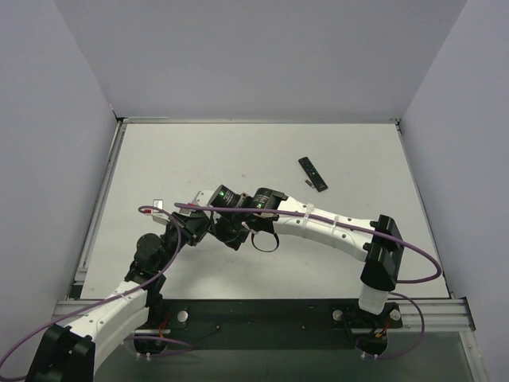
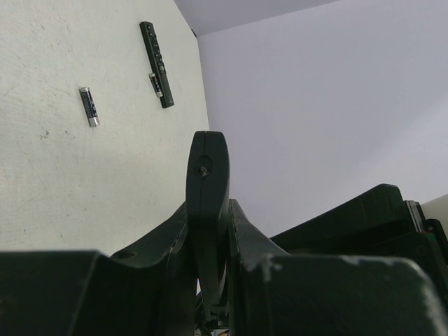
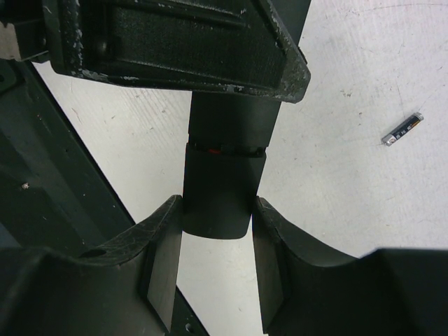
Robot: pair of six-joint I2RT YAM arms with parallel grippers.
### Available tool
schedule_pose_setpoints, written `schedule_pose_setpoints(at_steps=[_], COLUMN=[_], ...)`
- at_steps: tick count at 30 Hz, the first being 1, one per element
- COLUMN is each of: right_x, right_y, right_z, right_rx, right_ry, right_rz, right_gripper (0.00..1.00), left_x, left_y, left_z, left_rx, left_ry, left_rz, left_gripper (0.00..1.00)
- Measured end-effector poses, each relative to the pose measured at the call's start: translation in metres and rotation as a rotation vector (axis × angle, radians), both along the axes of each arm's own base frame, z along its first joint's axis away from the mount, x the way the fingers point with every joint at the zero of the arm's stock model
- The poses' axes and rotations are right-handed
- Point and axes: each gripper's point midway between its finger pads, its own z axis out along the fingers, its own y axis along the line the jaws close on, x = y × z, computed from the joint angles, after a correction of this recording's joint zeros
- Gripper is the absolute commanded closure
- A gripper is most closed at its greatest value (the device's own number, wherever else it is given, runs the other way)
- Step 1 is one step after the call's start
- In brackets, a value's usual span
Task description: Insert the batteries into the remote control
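A black remote control [image 2: 207,168] stands edge-on in my left gripper [image 2: 210,205], which is shut on it. My right gripper [image 3: 217,204] is closed on that remote's near end piece [image 3: 218,192], with both pads against its sides. A red strip [image 3: 222,148] shows at the seam above that piece. The two grippers meet at mid-table [image 1: 223,227]. A dark grey battery [image 2: 89,106] lies loose on the table, and the right wrist view shows one battery [image 3: 404,129]. A second black remote [image 1: 312,173] lies farther back, with a battery [image 2: 155,84] beside it.
The white table [image 1: 238,151] is walled by pale panels at the back and both sides. A purple cable [image 1: 413,270] loops beside the right arm. The dark rail [image 1: 262,314] with both arm bases runs along the near edge.
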Motion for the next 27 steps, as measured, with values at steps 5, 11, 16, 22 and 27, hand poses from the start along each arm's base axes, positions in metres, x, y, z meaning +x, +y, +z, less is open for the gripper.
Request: schedule_pose_setpoints(at_steps=[5, 11, 16, 22, 27], right_x=[0.0004, 0.0003, 0.0007, 0.0010, 0.0010], right_y=[0.0011, 0.0010, 0.0009, 0.0010, 0.0010], right_z=[0.0020, 0.0029, 0.0038, 0.0046, 0.0048], right_rx=[0.006, 0.006, 0.006, 0.006, 0.006], right_ry=[-0.001, -0.001, -0.002, -0.004, -0.004], right_rz=[-0.004, -0.004, -0.005, -0.006, -0.005], right_gripper=[0.72, 0.71, 0.70, 0.65, 0.64], left_x=[0.0003, 0.0003, 0.0005, 0.0009, 0.0009], left_y=[0.0009, 0.0012, 0.0014, 0.0018, 0.0019], left_z=[0.0036, 0.0050, 0.0056, 0.0059, 0.0060], left_rx=[-0.007, -0.017, -0.029, -0.036, -0.041], left_ry=[-0.011, -0.009, 0.000, 0.004, 0.009], left_rz=[0.009, 0.012, 0.015, 0.019, 0.020], left_gripper=[1.00, 1.00, 1.00, 1.00, 1.00])
